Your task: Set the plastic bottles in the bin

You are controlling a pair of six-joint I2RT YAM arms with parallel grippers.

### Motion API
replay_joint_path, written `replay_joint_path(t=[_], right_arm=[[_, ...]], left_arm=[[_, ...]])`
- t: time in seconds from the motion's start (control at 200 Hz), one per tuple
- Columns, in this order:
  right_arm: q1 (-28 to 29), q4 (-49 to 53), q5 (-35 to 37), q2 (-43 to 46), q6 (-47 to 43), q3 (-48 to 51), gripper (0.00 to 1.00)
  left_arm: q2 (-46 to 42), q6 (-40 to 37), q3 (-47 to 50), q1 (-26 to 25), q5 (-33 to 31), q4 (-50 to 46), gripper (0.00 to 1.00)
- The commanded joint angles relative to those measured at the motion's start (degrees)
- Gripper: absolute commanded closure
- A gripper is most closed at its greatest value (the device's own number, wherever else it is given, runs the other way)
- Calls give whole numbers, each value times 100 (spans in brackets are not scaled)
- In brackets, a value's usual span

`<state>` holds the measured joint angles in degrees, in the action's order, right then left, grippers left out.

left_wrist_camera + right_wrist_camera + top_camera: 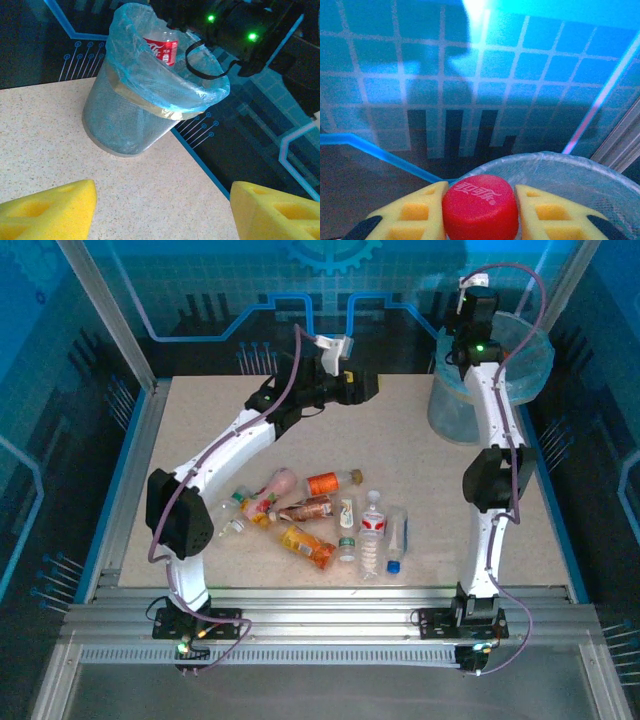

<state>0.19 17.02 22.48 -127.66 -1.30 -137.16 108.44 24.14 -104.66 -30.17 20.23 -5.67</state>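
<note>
Right wrist: seeing the right pincer (pixel 480 212) clamped on the red cap (pixel 479 202) of a cola bottle (pixel 162 47), with yellow pads (pixel 417 215) tight on both sides of it. Holding that bottle upright over the bin (pixel 580 170), just above the rim of its blue liner (pixel 150 80). From the left wrist, reading the red label as already inside the liner's mouth. Judged ready to drop, not yet let go.

Moving out: left pincer (pixel 162 215) with pads apart and gripping nothing. Hovering above the surface (pixel 45 140) to the bin's left, apart from it and pointed at it.

Further out: the rest of the plastic bottles (pixel 320 520), lying heaped on the surface. Well apart from the bin, to its left and nearer the arm bases. Among them a pink one, a couple of orange ones and several clear ones, some touching.

Handling, as a judgement:
- Expect light, thin-walled, springy plastic. Likely to dent under a hard squeeze.
- Smooth and round, so prone to roll or slip out of the pads.
- Probably stiffest at cap and neck. Take hold there, or across the shoulder for those lying flat.
- Can't tell fill level on any of them.
- Close gently, and expect to nudge neighbours in the heap.
</note>
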Motion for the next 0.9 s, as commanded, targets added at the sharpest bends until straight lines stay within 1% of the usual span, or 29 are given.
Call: replay_joint_path(t=[0.0, 0.045, 0.115, 0.275, 0.585, 0.74, 0.825, 0.89], right_arm=[[-132, -377, -77, 439, 320, 238, 54], [-133, -375, -73, 469, 366, 268, 48], [-131, -312, -77, 470, 371, 198, 45], [-133, -155, -145, 461, 378, 7, 45], [-91, -18, -326, 701, 463, 58, 46], [104, 131, -674, 1043, 474, 79, 45], [225, 415, -924, 1309, 703, 50, 42], [392, 684, -1079, 1559, 708, 77, 41]], left_arm=[[-209, 107, 89, -32, -13, 113, 28], [-210, 95, 85, -27, -22, 104, 28], [-210, 88, 46, -32, -19, 100, 28], [-175, 73, -43, -32, -18, 49, 28], [-269, 23, 1, -25, -107, -42, 28], [-658, -258, 74, -13, -381, -413, 28], [-1063, -537, 255, 3, -594, -683, 28], [-1460, -786, 581, 14, -824, -830, 27]])
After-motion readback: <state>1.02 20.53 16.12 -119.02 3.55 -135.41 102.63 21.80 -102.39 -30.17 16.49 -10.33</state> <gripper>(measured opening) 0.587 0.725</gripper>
